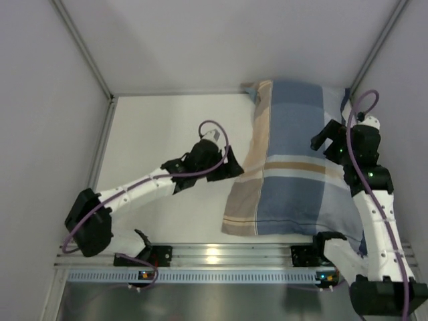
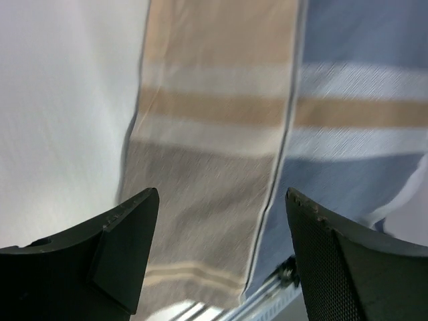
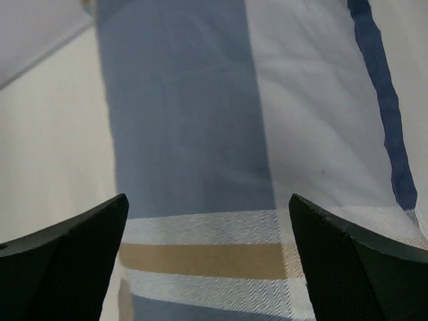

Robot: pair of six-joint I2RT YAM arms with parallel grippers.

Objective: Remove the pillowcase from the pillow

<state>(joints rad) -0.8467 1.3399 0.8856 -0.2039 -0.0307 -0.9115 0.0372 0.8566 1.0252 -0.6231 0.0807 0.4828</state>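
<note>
We saw the left gripper wide open, empty, at the nine-o'clock edge of the pillowcase. The pillowcase lay on the counter toward three o'clock. The right gripper hung open, empty, over its three-o'clock side.

Two slim arms, the left arm and the right arm, have white link shells with black joint housings. A looping purple cable trails along each. The left pincer has black wedge-shaped fingers, one with a finely dimpled inner face.
</note>
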